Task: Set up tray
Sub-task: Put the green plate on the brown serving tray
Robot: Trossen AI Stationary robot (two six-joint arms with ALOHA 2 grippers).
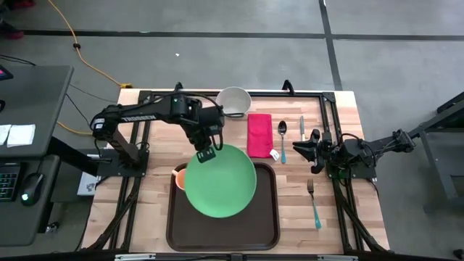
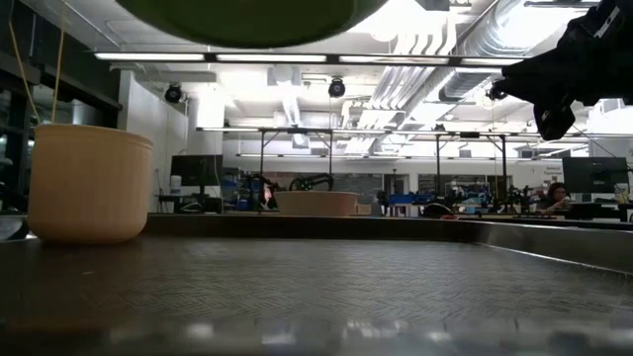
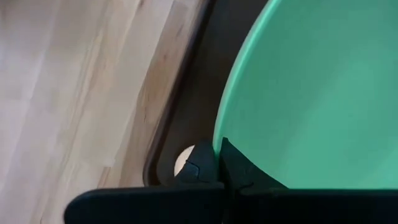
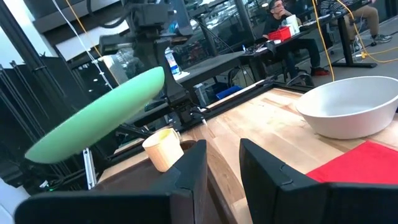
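The green plate (image 1: 221, 183) hangs in the air over the dark brown tray (image 1: 264, 232), which lies on the wooden table. My left gripper (image 1: 206, 154) is shut on the plate's far-left rim. In the low view only the plate's underside (image 2: 247, 18) shows, above the tray floor (image 2: 316, 287). A tan cup (image 1: 177, 176) stands upright on the tray's far-left corner, partly under the plate (image 4: 99, 118). My right gripper (image 1: 307, 149) waits open over the table to the right of the tray, near the spoon. My left gripper (image 3: 217, 171) pinches the green plate's rim (image 3: 217, 134) between its two fingers (image 3: 198, 167), one on each face of the plate. It comes from the table's far-left side, slanting down. The plate is lifted clear of the tray and tilted.
A white bowl (image 1: 233, 101) sits at the far edge. A red napkin (image 1: 259, 135), a spoon (image 1: 283, 138) and a knife (image 1: 301, 127) lie right of it. A fork (image 1: 314, 203) lies right of the tray. A black metal frame (image 1: 330, 109) borders the table.
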